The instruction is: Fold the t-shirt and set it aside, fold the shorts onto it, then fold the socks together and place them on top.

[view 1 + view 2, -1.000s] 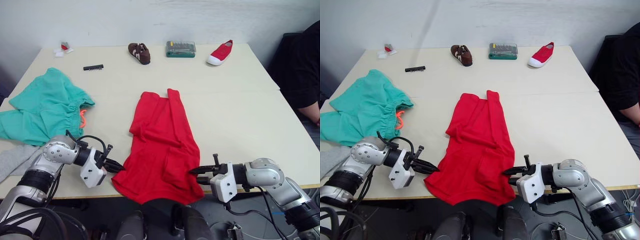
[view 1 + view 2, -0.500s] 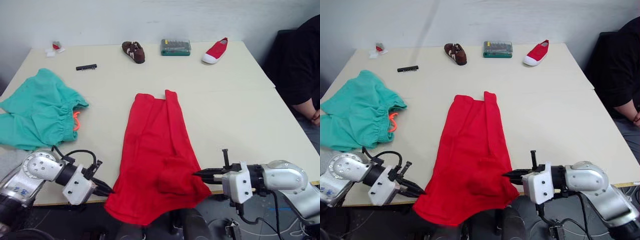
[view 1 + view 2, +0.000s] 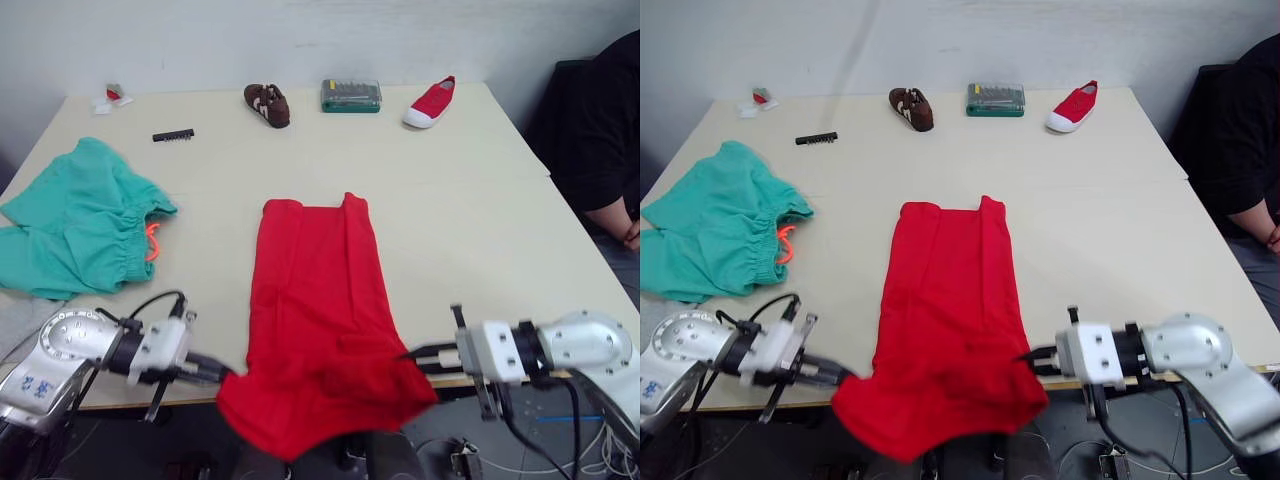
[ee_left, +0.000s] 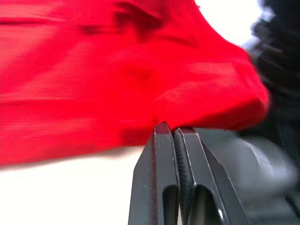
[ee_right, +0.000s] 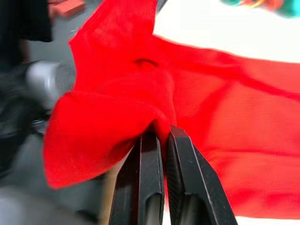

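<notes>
The red t-shirt [image 3: 318, 290] lies folded lengthwise in a long strip down the middle of the table, its near end hanging past the front edge. My left gripper [image 3: 222, 372] is shut on the near left corner of that end, and my right gripper [image 3: 412, 355] is shut on the near right corner. Both wrist views show red cloth pinched between closed fingers [image 4: 161, 140] [image 5: 151, 140]. The teal shorts [image 3: 85, 215] with the orange drawstring lie spread at the table's left. A bit of light grey sock [image 3: 14, 315] shows at the near left edge.
Along the far edge sit a brown shoe [image 3: 266, 103], a green tool case [image 3: 350, 95], a red canvas shoe [image 3: 430, 102], a black comb-like strip [image 3: 172, 134] and a small red-white item [image 3: 108, 95]. A person in black [image 3: 600, 130] sits at the right.
Both grippers have pulled the t-shirt's near end toward me, over the front edge. The shirt is drawn straighter, and its far end has slid nearer.
</notes>
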`<control>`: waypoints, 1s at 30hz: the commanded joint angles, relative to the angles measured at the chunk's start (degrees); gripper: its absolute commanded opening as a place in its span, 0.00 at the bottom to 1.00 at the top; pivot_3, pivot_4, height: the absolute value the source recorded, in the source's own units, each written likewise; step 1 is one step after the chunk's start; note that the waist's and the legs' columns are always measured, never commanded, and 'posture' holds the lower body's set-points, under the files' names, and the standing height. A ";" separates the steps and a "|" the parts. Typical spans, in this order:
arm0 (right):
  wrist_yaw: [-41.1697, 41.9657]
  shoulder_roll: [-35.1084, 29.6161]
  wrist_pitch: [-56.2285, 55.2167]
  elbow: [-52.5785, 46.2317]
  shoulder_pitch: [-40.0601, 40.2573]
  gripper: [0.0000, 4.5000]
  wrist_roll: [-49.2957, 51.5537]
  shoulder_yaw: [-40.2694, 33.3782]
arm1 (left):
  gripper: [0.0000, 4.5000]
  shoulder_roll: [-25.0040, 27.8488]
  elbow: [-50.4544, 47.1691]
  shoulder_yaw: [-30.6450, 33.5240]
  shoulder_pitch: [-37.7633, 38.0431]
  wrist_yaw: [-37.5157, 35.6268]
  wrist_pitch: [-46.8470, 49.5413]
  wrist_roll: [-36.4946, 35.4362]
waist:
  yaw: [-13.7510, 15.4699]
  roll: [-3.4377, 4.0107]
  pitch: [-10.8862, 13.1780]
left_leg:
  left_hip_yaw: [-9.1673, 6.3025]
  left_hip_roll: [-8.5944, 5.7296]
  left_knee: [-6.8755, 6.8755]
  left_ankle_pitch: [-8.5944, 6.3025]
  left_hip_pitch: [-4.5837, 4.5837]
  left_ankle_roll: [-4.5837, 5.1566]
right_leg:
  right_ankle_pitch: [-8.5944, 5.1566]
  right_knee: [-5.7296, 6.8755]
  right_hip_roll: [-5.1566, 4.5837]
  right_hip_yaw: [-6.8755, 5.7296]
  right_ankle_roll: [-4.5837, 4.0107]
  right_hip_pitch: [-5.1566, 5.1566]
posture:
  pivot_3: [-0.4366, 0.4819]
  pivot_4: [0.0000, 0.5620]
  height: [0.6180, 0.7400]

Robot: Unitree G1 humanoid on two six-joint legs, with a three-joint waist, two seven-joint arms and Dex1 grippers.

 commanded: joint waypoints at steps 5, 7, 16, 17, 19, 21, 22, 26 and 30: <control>2.99 9.40 3.08 22.12 -23.34 0.01 -6.00 5.35 | 0.00 -11.57 18.12 3.03 -22.47 9.30 13.88 1.64 | -0.02 -0.09 0.06 | 0.00 -0.02 0.01 0.18 0.00 -0.13 | 0.15 0.25 -0.02 -0.08 -0.13 -0.04 | 0.48 0.27 1.00; 3.63 11.28 3.16 26.60 -26.46 0.01 -7.55 6.04 | 0.00 -13.27 21.02 3.45 -25.94 10.31 15.81 2.62 | -0.12 -0.10 0.06 | -0.04 -0.04 0.01 0.40 -0.06 -0.48 | 0.26 0.30 -0.02 -0.15 -0.14 -0.09 | 0.48 0.27 1.00; -3.46 24.53 23.47 61.11 -45.36 0.01 -12.12 5.10 | 0.00 -26.58 44.38 3.63 -46.41 23.73 23.00 10.92 | -1.70 -0.14 0.07 | 0.07 -0.18 0.09 0.51 -0.32 -0.36 | 0.36 0.41 -0.17 -0.19 0.06 -0.21 | 0.48 0.27 1.00; -4.82 25.47 26.02 64.18 -46.74 0.01 -11.70 3.84 | 0.00 -27.33 45.82 3.92 -47.20 24.69 23.02 11.61 | -1.90 -0.14 0.07 | 0.07 -0.18 0.06 0.51 -0.32 -0.36 | 0.36 0.38 -0.16 -0.19 0.06 -0.21 | 0.48 0.27 1.00; -6.93 26.67 29.39 68.36 -48.56 0.01 -11.53 2.05 | 0.00 -28.34 48.15 4.52 -48.36 26.39 23.33 12.70 | -2.30 -0.14 0.08 | 0.10 -0.17 0.04 0.51 -0.33 -0.36 | 0.36 0.38 -0.16 -0.17 0.06 -0.25 | 0.48 0.27 1.00; -7.34 27.55 31.92 70.59 -49.48 0.01 -11.26 0.57 | 0.00 -28.78 49.55 5.04 -48.73 28.33 23.67 13.93 | -2.62 -0.14 0.08 | 0.08 -0.15 0.04 0.53 -0.35 -0.40 | 0.36 0.41 -0.16 -0.18 0.06 -0.29 | 0.48 0.27 1.00; -7.64 27.94 32.59 71.15 -49.75 0.01 -11.15 -0.13 | 0.00 -28.77 49.54 5.31 -48.55 28.91 24.07 14.36 | -2.93 -0.14 0.08 | 0.07 -0.15 0.04 0.55 -0.35 -0.43 | 0.36 0.43 -0.17 -0.18 0.06 -0.29 | 0.48 0.27 1.00; -8.12 29.27 35.25 71.53 -50.81 0.01 -9.98 -3.30 | 0.00 -27.77 45.59 7.05 -46.21 29.35 28.26 13.82 | -3.27 -0.14 0.08 | 0.07 -0.11 0.05 0.62 -0.28 -0.56 | 0.37 0.55 -0.17 -0.14 0.05 -0.30 | 0.48 0.27 1.00; -7.09 30.51 34.53 68.36 -49.96 0.01 -10.66 -2.74 | 0.00 -26.03 40.14 10.32 -43.07 31.18 33.25 12.58 | -3.45 -0.13 0.07 | 0.06 -0.06 0.02 0.71 -0.27 -0.71 | 0.39 0.65 -0.15 -0.12 0.01 -0.36 | 0.48 0.27 1.00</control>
